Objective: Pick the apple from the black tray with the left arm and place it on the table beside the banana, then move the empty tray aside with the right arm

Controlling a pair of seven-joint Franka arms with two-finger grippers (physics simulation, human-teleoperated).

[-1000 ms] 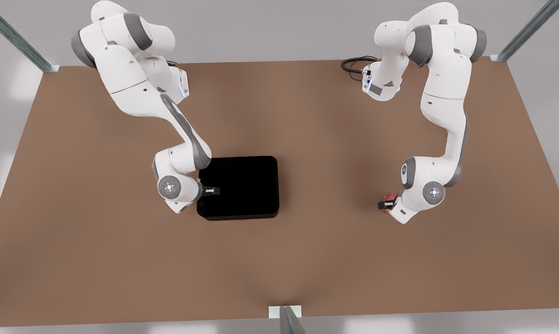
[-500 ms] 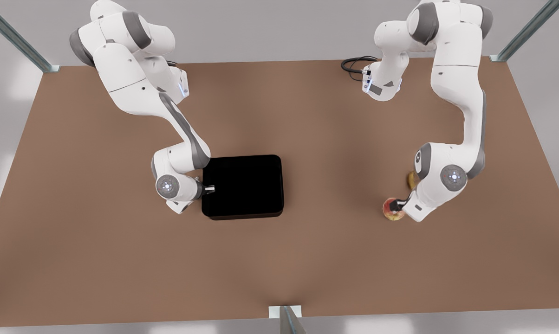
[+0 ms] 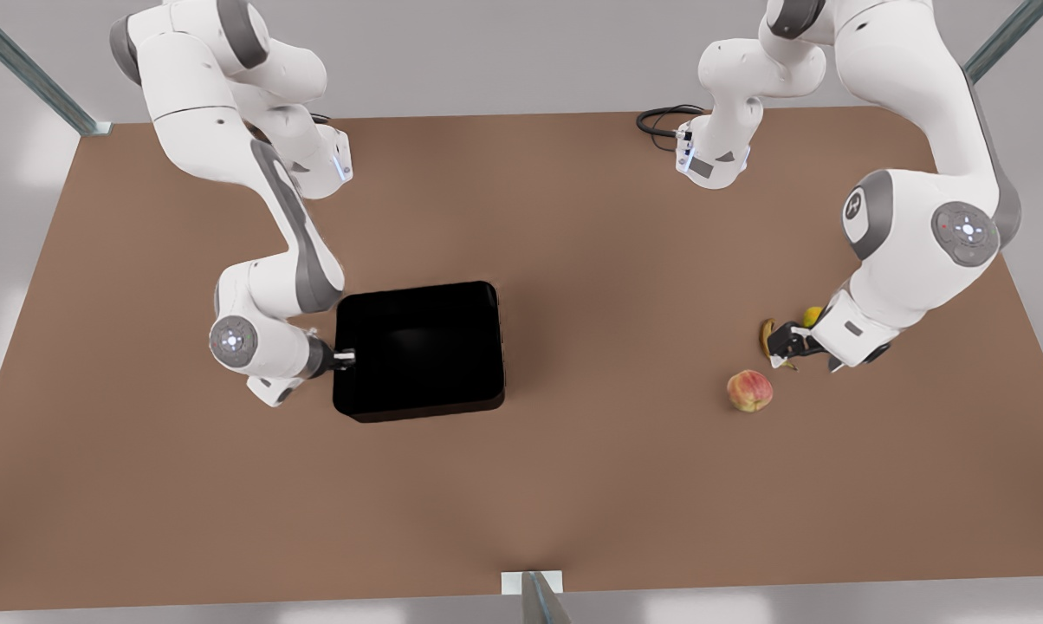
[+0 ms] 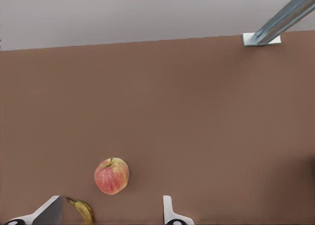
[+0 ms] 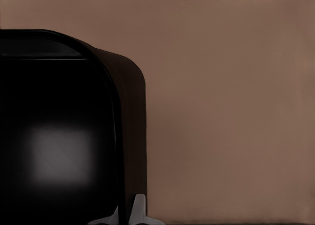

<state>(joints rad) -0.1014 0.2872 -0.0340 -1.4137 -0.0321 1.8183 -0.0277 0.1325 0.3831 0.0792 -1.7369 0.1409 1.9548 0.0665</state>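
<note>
Apple [image 3: 749, 391] sits on the table [image 3: 573, 485] at the front view's right, free of any gripper, just beside the banana [image 3: 767, 337] but not touching it; a small yellow-green citrus [image 3: 812, 316] lies close behind the banana, partly hidden by the arm. In the left wrist view the apple [image 4: 111, 176] rests upright, stem up, w/ the banana [image 4: 83, 211] tip near it.

Left gripper [image 3: 784, 348] hangs above the banana, near the apple — fingers spread wide, holding nothing; the left wrist view shows its fingertips [image 4: 169, 212] well apart over bare table.

Black tray [image 3: 417, 350] sits a bit left of table centre in the front view, empty, slightly skewed to the table edges. Right gripper [image 3: 346, 356] is at the tray's left edge, fingers closed down on the tray's wall. In the right wrist view the fingertips [image 5: 139, 211] straddle the tray rim [image 5: 115, 136], one inside & one outside, pinching it.
</note>
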